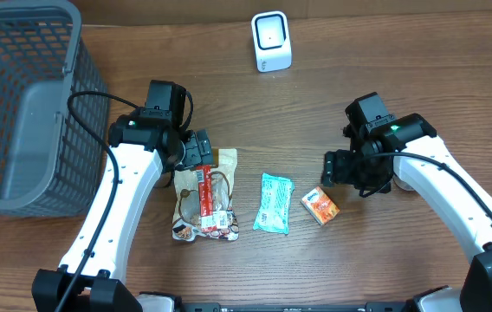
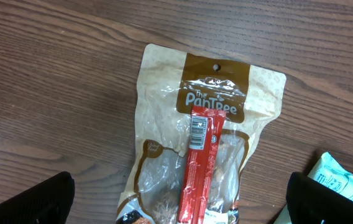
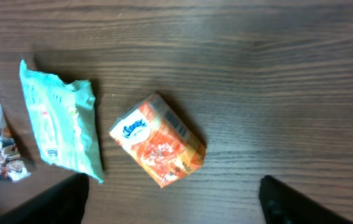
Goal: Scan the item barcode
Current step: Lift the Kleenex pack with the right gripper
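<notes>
Loosely placed, nothing gripped. Orange pack (image 1: 320,206) (image 3: 158,148) lies flat on the table (image 1: 402,69), front right of centre, skewed, with nothing touching it. Right gripper (image 1: 333,169) (image 3: 176,199) hangs just beside it, jaws wide apart and empty; its wrist view shows the pack between the two dark fingers (image 3: 46,202).

Teal pack (image 1: 274,203) (image 3: 58,124) lies just left of the orange one, apart from it. Further left lies a brown bag (image 1: 224,160) (image 2: 158,93), with a red stick (image 1: 205,195) (image 2: 201,162) resting lengthwise on top. A barcode (image 2: 198,127) shows near the stick's upper end.

Left gripper (image 1: 201,156) (image 2: 183,205) hovers over the bag's top edge, jaws spread wide, holding nothing.

White scanner (image 1: 271,41) stands at the far edge, well apart from all items. Grey basket (image 1: 86,121) sits at far left.
</notes>
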